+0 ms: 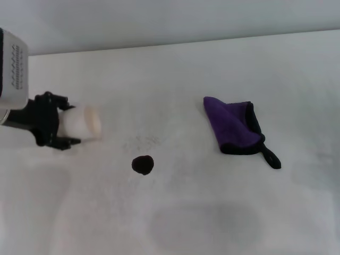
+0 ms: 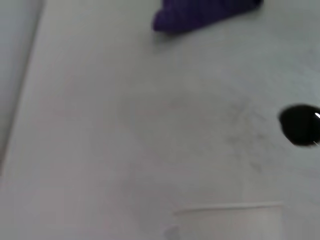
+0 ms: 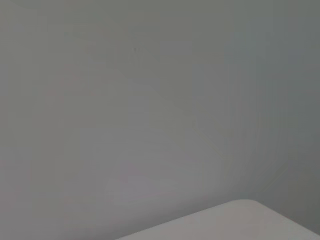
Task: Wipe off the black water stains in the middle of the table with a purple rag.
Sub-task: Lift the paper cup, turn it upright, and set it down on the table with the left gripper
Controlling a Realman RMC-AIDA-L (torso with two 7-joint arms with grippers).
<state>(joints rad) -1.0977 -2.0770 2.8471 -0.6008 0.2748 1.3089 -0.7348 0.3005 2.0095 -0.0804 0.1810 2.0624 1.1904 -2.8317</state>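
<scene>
The black water stain (image 1: 143,164) is a small glossy blot in the middle of the white table (image 1: 186,218). It also shows in the left wrist view (image 2: 300,125). The purple rag (image 1: 232,125) lies folded to the right of the stain, its black loop tail pointing toward the front. One end of the rag shows in the left wrist view (image 2: 200,15). My left gripper (image 1: 65,122) is at the left, well away from the stain, shut on a white paper cup (image 1: 84,122) held on its side. My right gripper is out of view.
A faint grey speckled smudge (image 1: 142,142) lies just behind the stain. The table's far edge (image 1: 186,45) meets a grey wall. The right wrist view shows only the wall and a table corner (image 3: 235,220).
</scene>
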